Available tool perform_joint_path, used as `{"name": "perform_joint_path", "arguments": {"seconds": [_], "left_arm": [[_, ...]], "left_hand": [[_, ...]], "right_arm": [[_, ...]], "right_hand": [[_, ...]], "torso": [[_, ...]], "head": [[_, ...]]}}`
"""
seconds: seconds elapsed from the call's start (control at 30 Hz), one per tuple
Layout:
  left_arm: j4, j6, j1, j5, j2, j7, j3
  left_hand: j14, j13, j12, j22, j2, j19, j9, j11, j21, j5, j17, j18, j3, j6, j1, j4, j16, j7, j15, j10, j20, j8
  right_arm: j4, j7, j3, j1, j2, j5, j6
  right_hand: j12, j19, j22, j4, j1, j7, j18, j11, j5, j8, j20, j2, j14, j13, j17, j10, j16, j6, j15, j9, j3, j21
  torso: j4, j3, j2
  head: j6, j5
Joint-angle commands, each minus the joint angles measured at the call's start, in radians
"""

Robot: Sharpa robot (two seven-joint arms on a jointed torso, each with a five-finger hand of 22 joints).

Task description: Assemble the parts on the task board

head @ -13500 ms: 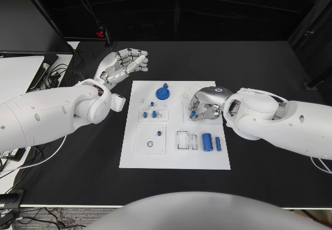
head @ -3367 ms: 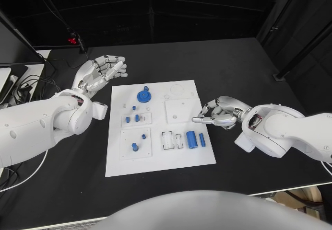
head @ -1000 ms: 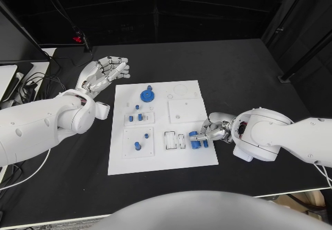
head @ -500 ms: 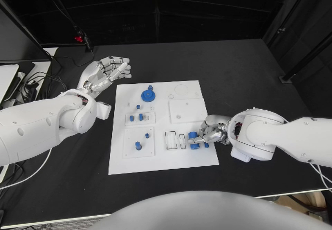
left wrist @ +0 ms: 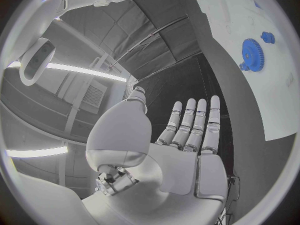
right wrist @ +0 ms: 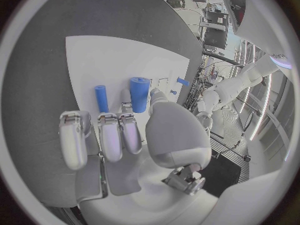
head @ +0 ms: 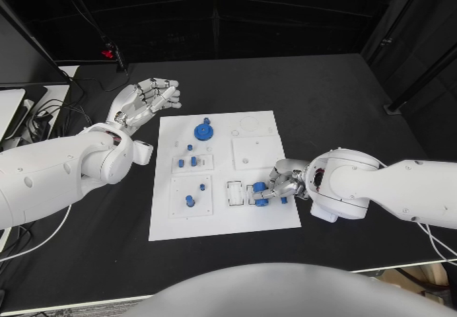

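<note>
On the black surface (head: pixel 343 99) lies the white task board (head: pixel 257 221), with the right robot hand (head: pixel 278 186) lowered over its near right part. That robot hand has its fingers bent down around the large blue cylinder (right wrist: pixel 139 93), while a thinner blue cylinder (right wrist: pixel 100 98) lies just beside it; whether the fingers actually grip the large cylinder cannot be told. Farther along the board sit a blue gear (head: pixel 203 130) and several small blue pegs (head: pixel 189 160) in their white holders. Beyond the board's far left corner, the left robot hand (head: pixel 144 101) hovers above the surface with its fingers spread and straight, holding nothing, palm open in the left wrist view.
</note>
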Motion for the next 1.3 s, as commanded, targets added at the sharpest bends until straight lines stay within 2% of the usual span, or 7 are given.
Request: {"name": "perform_joint_path", "arguments": {"seconds": [0.03,0.5,0.7,0.77,0.83,0.97,1.3], "left_arm": [[0.0,0.012,0.001,0.002,0.001,0.055,0.001],[-0.001,0.014,0.0,0.002,0.001,0.054,0.001],[-0.002,0.016,-0.001,0.002,0.002,0.053,0.001],[-0.002,0.016,-0.001,0.002,0.002,0.052,0.001],[-0.002,0.016,-0.001,0.002,0.001,0.052,0.001],[-0.002,0.016,-0.002,0.002,0.001,0.052,0.001],[0.0,0.017,-0.002,0.002,-0.004,0.051,0.001]], "left_hand": [[-0.002,-0.001,0.005,-0.001,0.01,0.003,-0.002,-0.002,0.004,0.006,-0.001,0.001,-0.006,-0.01,-0.001,0.002,0.003,0.131,-0.002,-0.007,0.002,0.003],[-0.002,-0.001,0.005,-0.001,0.01,0.003,-0.002,-0.002,0.004,0.006,-0.001,0.001,-0.006,-0.01,-0.001,0.002,0.003,0.131,-0.002,-0.007,0.002,0.003],[-0.003,-0.001,0.006,-0.001,0.011,0.003,-0.002,-0.002,0.004,0.006,-0.002,0.0,-0.006,-0.011,-0.001,0.002,0.004,0.131,-0.002,-0.008,0.002,0.004],[-0.003,-0.001,0.006,-0.001,0.011,0.003,-0.002,-0.002,0.004,0.006,-0.002,0.0,-0.006,-0.011,-0.001,0.002,0.004,0.131,-0.002,-0.008,0.002,0.004],[-0.003,-0.001,0.006,-0.001,0.011,0.003,-0.002,-0.002,0.004,0.006,-0.002,0.0,-0.006,-0.011,-0.001,0.002,0.004,0.131,-0.002,-0.008,0.002,0.004],[-0.003,-0.001,0.006,-0.002,0.012,0.003,-0.002,-0.002,0.003,0.006,-0.003,0.0,-0.006,-0.012,-0.001,0.002,0.005,0.131,-0.001,-0.008,0.002,0.005],[-0.003,-0.001,0.006,-0.002,0.012,0.003,-0.002,-0.002,0.003,0.006,-0.003,0.0,-0.006,-0.012,-0.001,0.002,0.005,0.131,-0.001,-0.008,0.002,0.005]], "right_arm": [[-0.007,-0.031,-0.001,-0.001,0.007,0.003,0.01],[-0.019,-0.026,-0.001,-0.005,0.021,0.003,-0.006],[-0.019,-0.019,-0.001,-0.006,0.02,0.003,-0.02],[-0.019,-0.014,-0.001,-0.006,0.018,0.003,-0.027],[-0.018,-0.006,-0.001,-0.006,0.015,0.003,-0.04],[-0.013,0.015,-0.001,-0.008,0.007,0.003,-0.066],[0.008,0.068,-0.001,-0.011,-0.023,0.065,-0.125]], "right_hand": [[0.002,0.103,0.263,-0.002,0.007,0.004,-0.007,0.006,0.008,-0.007,0.007,0.01,0.106,0.263,0.263,0.104,0.002,-0.009,0.006,-0.005,0.002,0.003],[0.002,0.103,0.263,-0.002,0.016,0.017,-0.007,0.018,0.016,-0.045,0.015,0.02,0.106,0.263,0.263,0.104,0.002,-0.033,0.015,-0.02,-0.016,0.003],[0.002,0.103,0.263,-0.059,0.16,0.006,-0.007,0.01,0.143,-0.068,0.017,0.112,0.106,0.263,0.263,0.104,0.002,-0.011,0.012,-0.033,0.073,0.003],[0.002,0.103,0.263,-0.082,0.202,-0.001,-0.007,0.005,0.139,-0.079,0.013,0.123,0.106,0.263,0.263,0.104,0.002,-0.002,0.007,-0.039,0.104,0.003],[0.002,0.103,0.263,-0.107,0.244,-0.006,-0.007,-0.001,0.086,-0.097,0.007,0.129,0.106,0.263,0.263,0.104,0.002,0.014,0.002,-0.049,0.146,0.003],[0.002,0.103,0.263,-0.12,0.257,-0.008,-0.007,-0.006,-0.028,-0.141,0.001,0.103,0.106,0.263,0.263,0.104,0.002,0.046,-0.002,-0.07,0.224,0.003],[0.002,0.103,0.263,-0.11,0.22,-0.004,-0.007,-0.001,-0.002,-0.174,0.002,0.053,0.106,0.263,0.263,0.104,0.002,0.081,-0.001,-0.084,0.275,0.003]], "torso": [[0.0,-0.0003,0.0],[-0.0001,0.0,0.0],[0.0004,0.0004,0.0],[0.0002,-0.0001,0.0],[0.0002,-0.0001,0.0],[0.0002,-0.0003,0.0],[-0.0003,0.0002,0.0]], "head": [[0.0,0.001],[0.0,0.001],[0.0,0.002],[0.0,0.003],[0.0,0.004],[0.0,0.004],[0.0,0.01]]}}
